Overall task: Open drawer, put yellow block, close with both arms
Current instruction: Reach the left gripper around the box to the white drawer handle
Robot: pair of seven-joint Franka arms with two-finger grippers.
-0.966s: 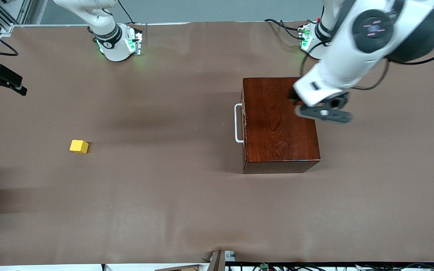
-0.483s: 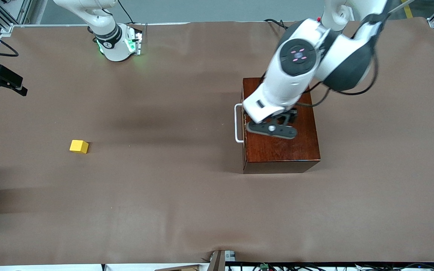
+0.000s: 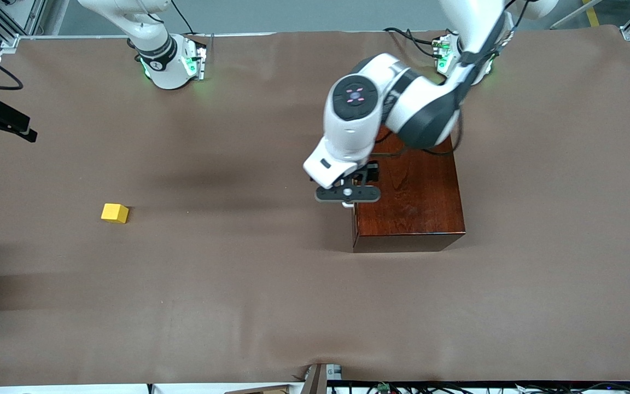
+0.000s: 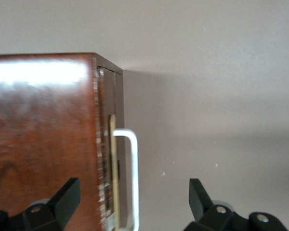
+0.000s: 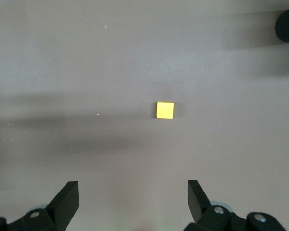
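Over the drawer's front edge, in the front view, the left gripper (image 3: 348,195) was seen above the white handle (image 3: 349,206), the drawer (image 3: 355,219) shut in its box (image 3: 413,191); a second earlier it hung over the box's other end. The yellow block (image 3: 114,213) lay well apart toward the right arm's end of the table (image 3: 238,301). In the left wrist view, jaws were spread wide astride the handle (image 4: 132,178); descent and closing were judged next. In the right wrist view, the waiting right gripper (image 5: 132,207) was held wide over the block (image 5: 164,110).

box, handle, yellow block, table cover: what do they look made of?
Box: glossy reddish-brown wood, going by the visible grain and glare; could be veneer.
Handle: smooth white U-shaped bar, metal or plastic, can't tell.
Yellow block: plain matte yellow cube, painted wood or plastic.
Table cover: matte brown sheet, paper or fabric, slightly rippled.
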